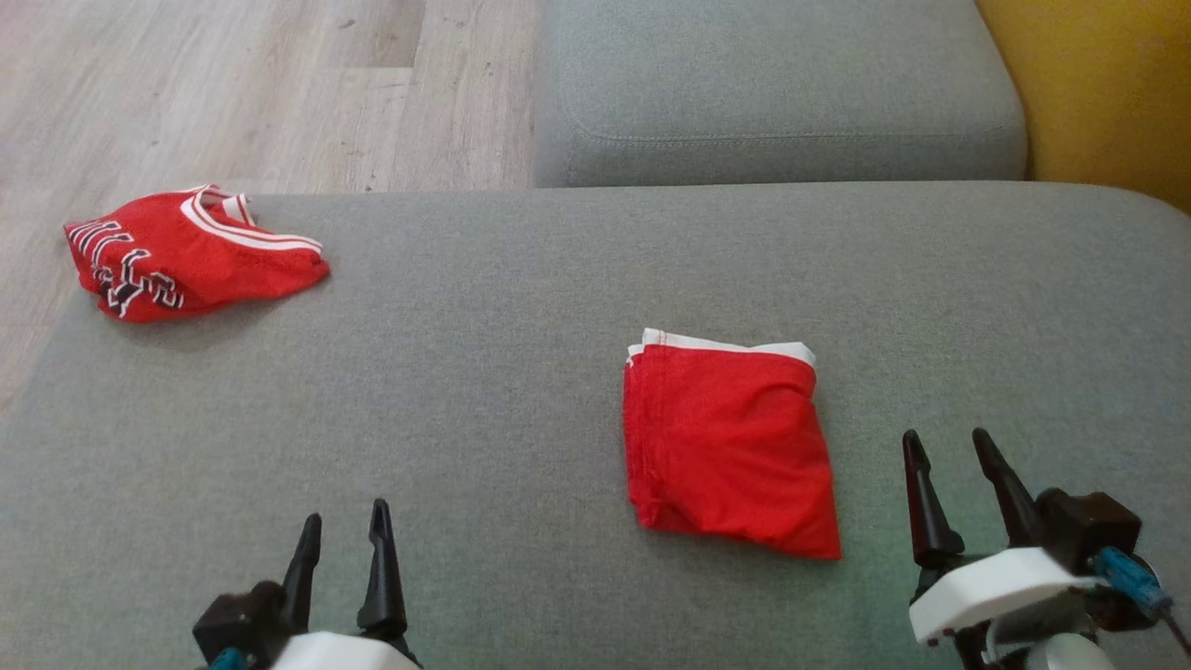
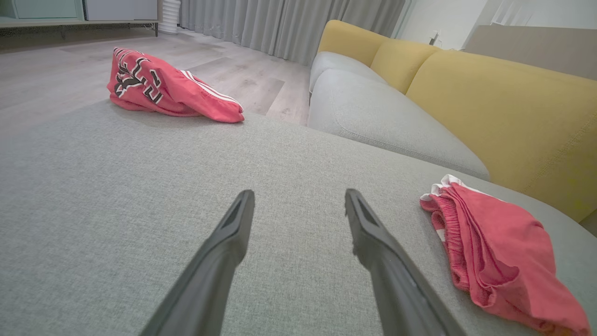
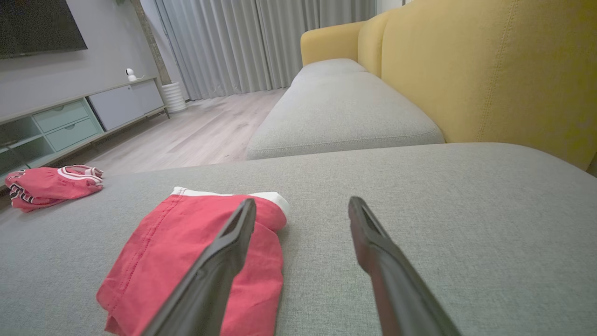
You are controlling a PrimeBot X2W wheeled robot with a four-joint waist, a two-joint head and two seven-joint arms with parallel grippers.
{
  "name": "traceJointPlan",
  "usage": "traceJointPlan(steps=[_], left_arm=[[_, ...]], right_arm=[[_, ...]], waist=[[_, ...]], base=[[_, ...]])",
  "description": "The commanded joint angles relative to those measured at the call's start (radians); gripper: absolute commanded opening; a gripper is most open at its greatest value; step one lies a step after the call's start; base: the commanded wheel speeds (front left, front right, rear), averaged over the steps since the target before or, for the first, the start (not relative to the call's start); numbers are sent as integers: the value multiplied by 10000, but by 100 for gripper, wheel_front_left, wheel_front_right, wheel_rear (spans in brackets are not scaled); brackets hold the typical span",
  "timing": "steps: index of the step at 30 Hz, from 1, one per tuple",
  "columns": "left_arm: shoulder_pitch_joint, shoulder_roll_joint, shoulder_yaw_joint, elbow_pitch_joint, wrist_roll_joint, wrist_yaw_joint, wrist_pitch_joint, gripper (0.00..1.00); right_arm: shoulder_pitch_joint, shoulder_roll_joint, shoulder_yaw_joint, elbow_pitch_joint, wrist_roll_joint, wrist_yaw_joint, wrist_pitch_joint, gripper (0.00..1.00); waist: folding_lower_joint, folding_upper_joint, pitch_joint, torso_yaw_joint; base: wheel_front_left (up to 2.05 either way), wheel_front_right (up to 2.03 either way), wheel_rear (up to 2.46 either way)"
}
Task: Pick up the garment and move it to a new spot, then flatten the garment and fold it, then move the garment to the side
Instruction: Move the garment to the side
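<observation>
A red garment [image 1: 730, 447] with a white edge lies folded into a compact rectangle on the grey cushion [image 1: 484, 372], right of centre. My right gripper [image 1: 946, 434] stands open just to its right, low over the cushion and apart from it; in the right wrist view the garment [image 3: 186, 242] lies left of the open fingers [image 3: 224, 261]. A second red garment [image 1: 186, 251] with black-and-white lettering sits bunched at the cushion's far left corner. My left gripper [image 1: 346, 510] is open and empty near the front edge, with the folded garment [image 2: 494, 242] off to its right.
A second grey seat cushion [image 1: 772, 93] lies beyond, with the yellow backrest [image 1: 1107, 84] at the right. Wooden floor [image 1: 233, 84] lies past the cushion's left and far edges. A low cabinet [image 3: 70, 121] stands across the room.
</observation>
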Motion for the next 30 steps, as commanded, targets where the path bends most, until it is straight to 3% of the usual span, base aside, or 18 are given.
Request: traceJointPlan(steps=[1,13,21,30], left_arm=[[-382,158,366,-206,80,42,-102,100],[-470,226,317,-280,110,94,-43,100],[-686,173,164,-311,193,33,14,100],[-815,-56,72,-114,207,-87,-18,100]], right_arm=[[-324,-49,265,-242,61,65,-132,100],[-598,-49,161,-67,-204,65,106,100],[-2088,-49,-99,354,-829,65,1653,100],[-3036,-49,-518,2044,-1035,65,3005,100]], waist=[[1,-1,3,-8],[1,-1,121,77],[1,-1,379,500],[1,-1,976,1429]], base=[[0,0,0],[0,0,0],[0,0,0],[0,0,0]])
